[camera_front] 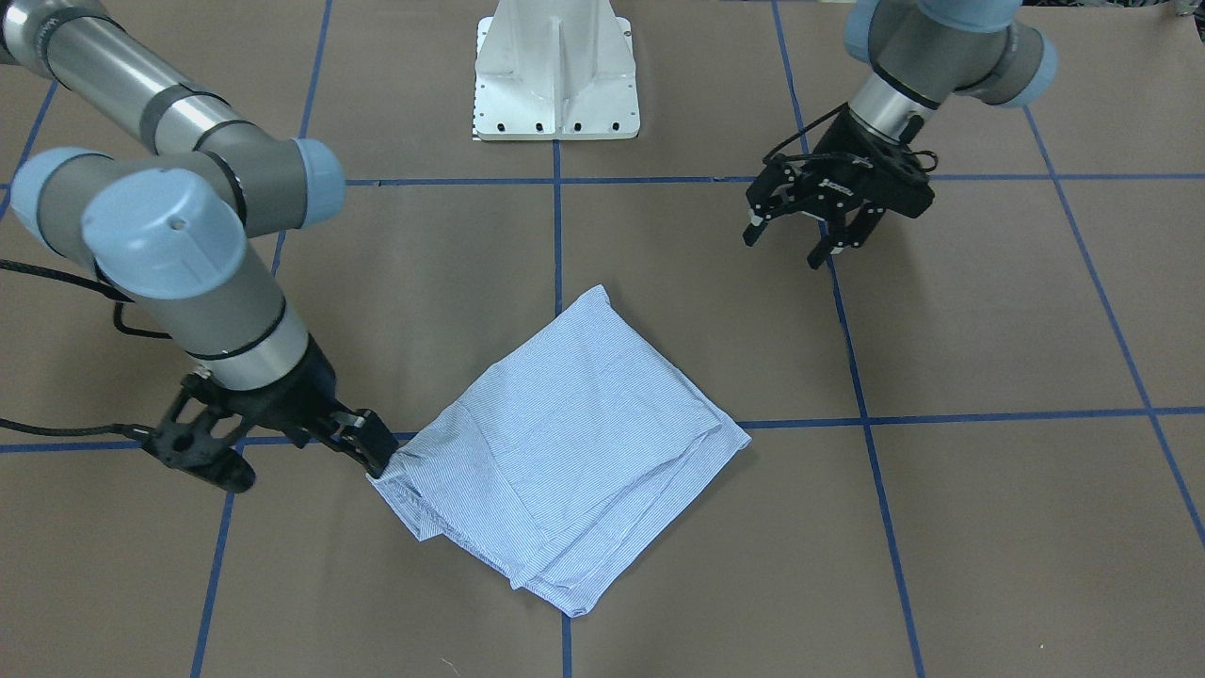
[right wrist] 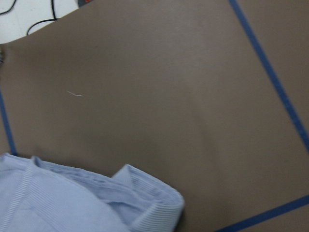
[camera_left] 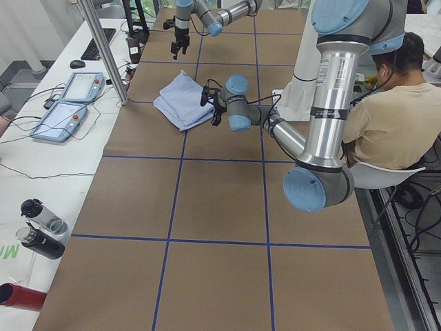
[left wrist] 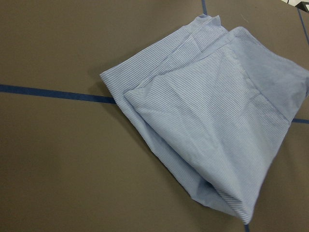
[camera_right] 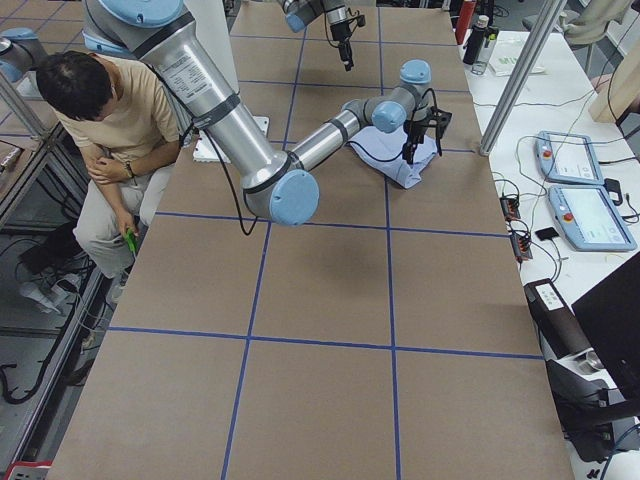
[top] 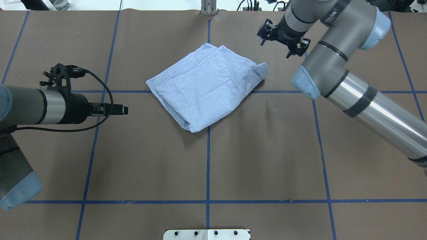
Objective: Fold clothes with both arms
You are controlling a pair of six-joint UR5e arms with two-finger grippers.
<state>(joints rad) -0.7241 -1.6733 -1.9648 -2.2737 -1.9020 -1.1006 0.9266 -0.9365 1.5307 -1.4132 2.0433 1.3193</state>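
The light-blue striped shirt [camera_front: 565,443] lies folded into a rough diamond on the brown table [top: 203,86], and covers about a third of the left wrist view [left wrist: 217,121]. My right gripper [camera_front: 309,474] is open beside the shirt's corner, with one finger [camera_front: 375,450] at that corner's edge. The right wrist view shows that folded corner [right wrist: 145,203] lying loose on the paper with no finger on it. From overhead the right gripper [top: 279,41] sits beyond the shirt's far right corner. My left gripper [camera_front: 786,247] is open, empty and well clear of the cloth [top: 125,110].
The white pedestal base [camera_front: 555,85] stands at the robot's edge of the table. Blue tape lines [top: 208,160] grid the brown paper. A seated person [camera_left: 393,117] is beside the robot. Tablets [camera_left: 69,86] and bottles [camera_left: 41,227] lie on the side bench.
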